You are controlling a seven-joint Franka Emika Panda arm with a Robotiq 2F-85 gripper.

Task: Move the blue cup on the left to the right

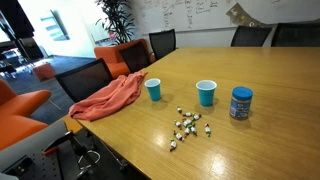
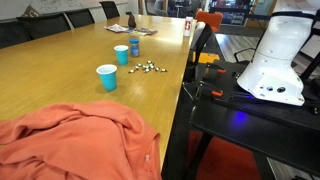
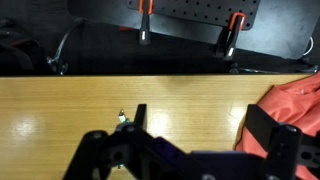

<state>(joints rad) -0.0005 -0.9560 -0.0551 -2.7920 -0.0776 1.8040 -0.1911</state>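
Standing upright: blue cup (image 1: pixel 153 89), twin cup (image 1: pixel 206 92)

No readable text; whiteboard (image 1: pixel 190 12) writing, canister (image 1: pixel 241 102) label too small.

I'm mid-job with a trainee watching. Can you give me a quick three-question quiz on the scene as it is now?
1. How many cups stand on the table?
2. True or false: the gripper holds a cup.
3. Nearest the cloth is: A. the canister, B. a cup, C. the scattered bits.

Key: 1. two; 2. false, it is open and empty; 3. B.
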